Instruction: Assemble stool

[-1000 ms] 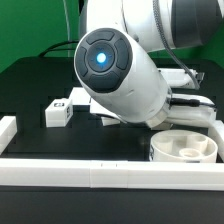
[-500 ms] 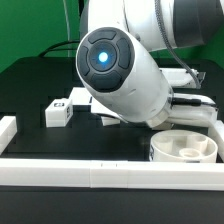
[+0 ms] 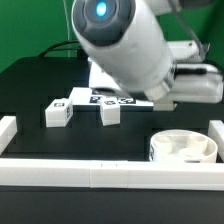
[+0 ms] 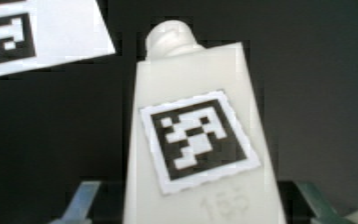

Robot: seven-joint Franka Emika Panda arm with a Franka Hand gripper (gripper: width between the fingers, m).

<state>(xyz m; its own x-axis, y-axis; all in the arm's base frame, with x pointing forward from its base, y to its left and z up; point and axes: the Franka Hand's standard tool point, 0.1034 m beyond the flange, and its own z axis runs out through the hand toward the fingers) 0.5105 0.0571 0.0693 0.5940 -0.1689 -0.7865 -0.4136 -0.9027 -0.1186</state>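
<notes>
In the wrist view a tagged white stool leg (image 4: 190, 130) stands between the gripper (image 4: 190, 200) fingers, grasped, while the round seat (image 3: 184, 150) sits apart

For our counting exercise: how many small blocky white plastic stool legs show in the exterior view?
3: one small blocky white plastic leg toward the exterior view's left, another just right of it, by the marker board, and a third in the gripper. The arm may hide more.

The table (image 3: 30, 85) is black, with a green backdrop (image 3: 30, 25) behind it. The arm (image 3: 125, 45) is white with a glowing blue light (image 3: 100, 10) set in a dark disc. The round seat (image 3: 183, 148), the border rail (image 3: 100, 172) and three small legs (image 3: 58, 113) (image 3: 110, 113) are white; the legs carry black-and-white square tags. In the wrist view, a white leg (image 4: 194, 130) bears a black-and-white tag (image 4: 202, 140).
</notes>
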